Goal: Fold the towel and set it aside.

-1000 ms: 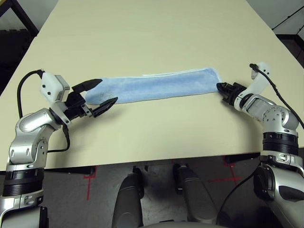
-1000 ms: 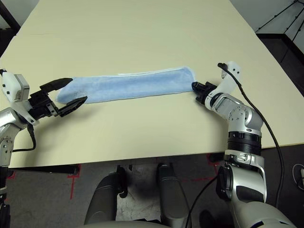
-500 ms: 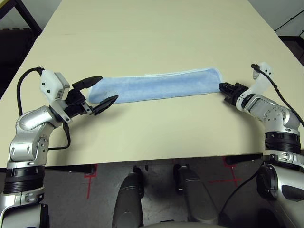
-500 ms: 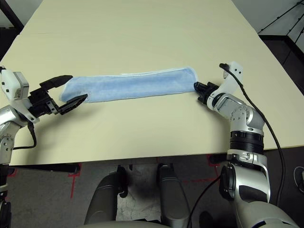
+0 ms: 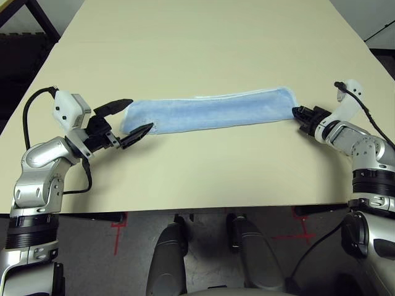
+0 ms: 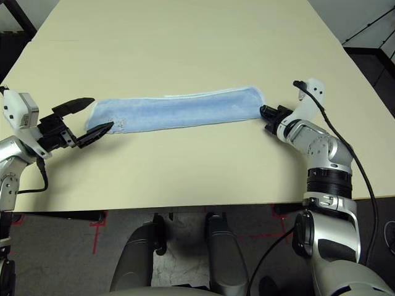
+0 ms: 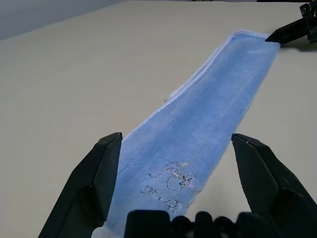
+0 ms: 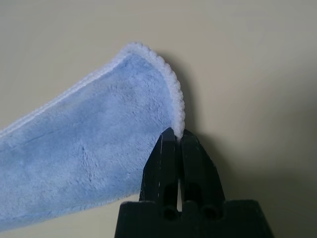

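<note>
The light-blue towel (image 5: 210,111) lies on the tan table (image 5: 203,172) as a long narrow strip running left to right, with white edging along its far side. My left gripper (image 5: 141,115) stands open at the strip's left end, one finger on each side of it. Between those fingers I see the dark embroidered motif (image 7: 171,186). My right gripper (image 5: 297,113) is shut on the towel's right corner, its fingertips pinching the white edging (image 8: 177,130).
The table's front edge (image 5: 203,208) runs close below both arms. Broad bare tabletop (image 5: 203,43) stretches beyond the towel. A black cable (image 5: 31,111) loops at my left wrist, and another cable (image 5: 370,123) trails along my right forearm.
The picture has shifted and tilted slightly. My right gripper has moved right, drawing the towel with it, while my left gripper keeps its place, and the strip lies a little straighter.
</note>
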Controlling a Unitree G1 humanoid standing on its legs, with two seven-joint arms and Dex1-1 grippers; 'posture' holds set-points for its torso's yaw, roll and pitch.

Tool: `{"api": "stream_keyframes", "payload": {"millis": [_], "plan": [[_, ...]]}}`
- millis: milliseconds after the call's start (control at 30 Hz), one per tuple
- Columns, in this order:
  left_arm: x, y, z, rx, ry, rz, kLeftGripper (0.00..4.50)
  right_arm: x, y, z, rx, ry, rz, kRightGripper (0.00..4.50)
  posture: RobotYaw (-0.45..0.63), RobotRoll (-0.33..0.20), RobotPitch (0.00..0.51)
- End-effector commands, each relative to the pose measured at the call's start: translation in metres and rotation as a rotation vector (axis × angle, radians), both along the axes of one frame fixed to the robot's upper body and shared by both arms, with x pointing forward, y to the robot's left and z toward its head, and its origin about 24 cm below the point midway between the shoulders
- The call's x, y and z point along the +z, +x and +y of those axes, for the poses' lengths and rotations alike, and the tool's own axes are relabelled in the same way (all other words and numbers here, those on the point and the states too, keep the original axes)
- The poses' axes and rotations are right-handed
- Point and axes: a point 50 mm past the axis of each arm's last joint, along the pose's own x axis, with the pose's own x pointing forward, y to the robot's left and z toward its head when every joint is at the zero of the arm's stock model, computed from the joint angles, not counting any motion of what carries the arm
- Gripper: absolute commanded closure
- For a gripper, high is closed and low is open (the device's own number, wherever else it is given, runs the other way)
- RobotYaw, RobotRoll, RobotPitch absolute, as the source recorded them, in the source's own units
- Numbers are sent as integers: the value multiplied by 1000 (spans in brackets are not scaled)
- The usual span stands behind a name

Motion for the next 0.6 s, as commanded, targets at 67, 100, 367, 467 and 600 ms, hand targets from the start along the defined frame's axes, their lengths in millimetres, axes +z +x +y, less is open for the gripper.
{"api": "stream_keyframes", "payload": {"millis": [67,100,367,467,600], "plan": [[-2,1,-2,-9,18,7,0,-9,-5,-16,-63,-30,48,4481,-197,0,233],[-1,1,-2,-8,19,6,0,-9,-5,-17,-67,-30,48,4481,-197,0,233],[-1,3,-2,-7,18,3,0,-8,-16,-25,-87,-32,50,4481,-214,0,232],[-1,5,-3,-11,18,2,0,-7,-19,-27,-93,-32,49,4481,-220,0,233],[0,6,-4,-17,17,2,0,-6,-21,-28,-103,-32,48,4481,-224,0,233]]}}
